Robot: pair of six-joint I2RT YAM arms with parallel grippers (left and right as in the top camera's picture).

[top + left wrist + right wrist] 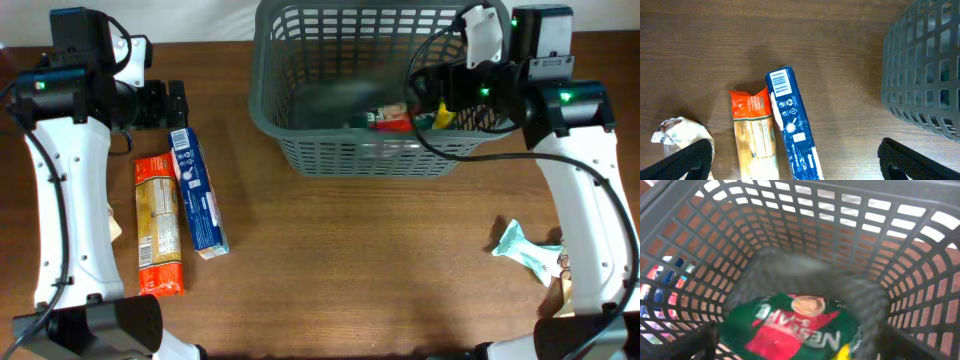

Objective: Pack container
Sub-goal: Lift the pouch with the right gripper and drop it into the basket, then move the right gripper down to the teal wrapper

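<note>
The dark grey slotted basket (300,150) stands at the back middle of the table. It also shows in the left wrist view (925,65) and fills the right wrist view (805,225). A green and red coffee packet (385,120) lies inside it with a bit of yellow next to it. My right gripper (428,100) hangs over the basket with its fingers apart (797,342), one on either side of the packet (790,325). My left gripper (172,105) is open wide (795,160) above the far ends of a blue box (198,195) and an orange packet (158,225).
The blue box (792,125) and orange packet (754,132) lie side by side at the left. A crumpled pale packet (680,132) lies left of them. A teal packet (525,250) lies at the right by my right arm's base.
</note>
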